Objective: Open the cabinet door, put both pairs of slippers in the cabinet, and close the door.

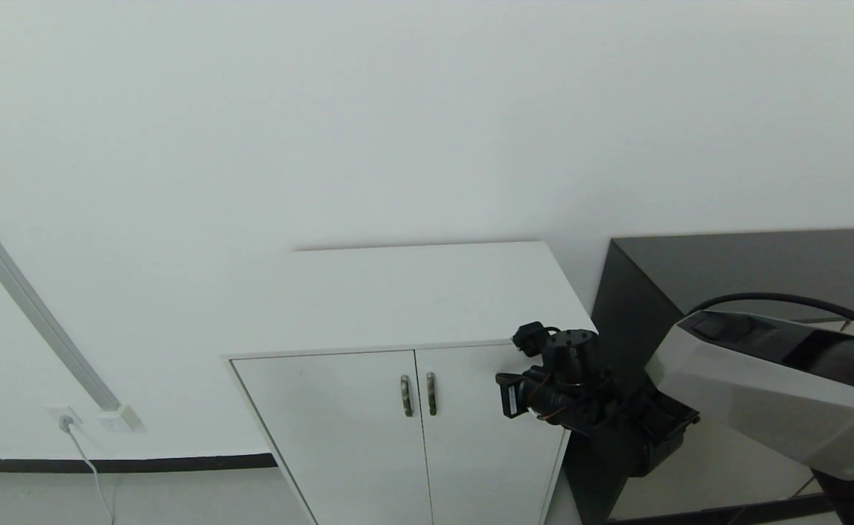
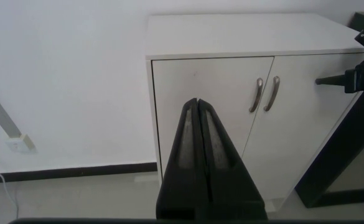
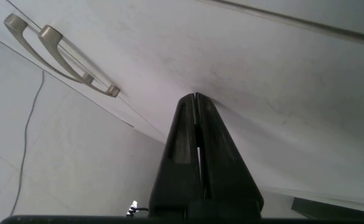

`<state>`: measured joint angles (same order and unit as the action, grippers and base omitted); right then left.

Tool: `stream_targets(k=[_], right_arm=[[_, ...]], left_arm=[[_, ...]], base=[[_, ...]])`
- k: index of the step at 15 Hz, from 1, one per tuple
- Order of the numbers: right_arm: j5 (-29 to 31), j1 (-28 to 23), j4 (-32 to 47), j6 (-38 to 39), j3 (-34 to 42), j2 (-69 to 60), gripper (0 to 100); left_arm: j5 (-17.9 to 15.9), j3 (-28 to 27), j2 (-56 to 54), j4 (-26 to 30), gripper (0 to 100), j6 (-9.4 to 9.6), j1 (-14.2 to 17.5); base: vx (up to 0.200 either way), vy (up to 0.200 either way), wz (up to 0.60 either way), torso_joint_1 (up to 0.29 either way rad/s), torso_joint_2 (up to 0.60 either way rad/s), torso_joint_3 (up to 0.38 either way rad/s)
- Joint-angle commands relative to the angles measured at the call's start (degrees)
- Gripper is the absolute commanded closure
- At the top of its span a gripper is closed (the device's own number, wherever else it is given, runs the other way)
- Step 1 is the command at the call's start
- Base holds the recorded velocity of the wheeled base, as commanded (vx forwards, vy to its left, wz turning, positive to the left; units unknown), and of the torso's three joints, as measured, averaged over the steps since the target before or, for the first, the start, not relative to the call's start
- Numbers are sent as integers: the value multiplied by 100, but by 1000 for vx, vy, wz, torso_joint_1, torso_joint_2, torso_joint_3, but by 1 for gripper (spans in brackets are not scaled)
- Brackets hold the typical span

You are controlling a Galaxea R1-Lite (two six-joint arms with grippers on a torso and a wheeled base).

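**Cabinet** (image 1: 412,299): white, low, set against the far wall at scene centre. The left door (image 1: 339,430) and right door (image 1: 488,445) are both shut. Two slim metal bar handles stand upright side by side at the centre seam, the left handle (image 1: 405,395) and the right handle (image 1: 431,394).

**Handling, as judged:** the doors are rigid flat panels, probably light on their hinges. Their smooth faces offer no purchase, so a handle is the only hold. Each handle is thin, stiff and likely slick, with a gap behind the bar for pinching or hooking. The hinges appear to be at the outer edges, so a pull would swing a door out in an arc from the seam.

**Right gripper** (image 1: 505,395): close in front of the right door, to the right of the handles. Contact with the panel cannot be determined. Its fingers are pressed together and hold nothing; they would need to part to take a bar.

**Left gripper** (image 2: 197,102): well back on the near side, facing the left door. Its fingers are together and empty.

**Black cabinet** (image 1: 747,262): immediately right of the white cabinet. It may limit the right door's swing.
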<state>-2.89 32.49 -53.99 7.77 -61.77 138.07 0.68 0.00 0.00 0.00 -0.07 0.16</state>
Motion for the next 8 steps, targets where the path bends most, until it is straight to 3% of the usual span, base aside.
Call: stream_targets(k=[1, 4, 8], right_arm=[[-1, 3, -6, 6, -28, -8, 100], [-1, 3, -6, 6, 69, -140, 100], [-1, 47, -50, -21, 1071, -1142, 100]], left_arm=[[2, 0, 0, 0, 100, -1, 2], [2, 0, 0, 0, 100, -1, 2], [2, 0, 0, 0, 100, -19, 2]], base=[[0, 0, 0, 0, 0, 0], [0, 0, 0, 0, 0, 0], [0, 0, 0, 0, 0, 0]])
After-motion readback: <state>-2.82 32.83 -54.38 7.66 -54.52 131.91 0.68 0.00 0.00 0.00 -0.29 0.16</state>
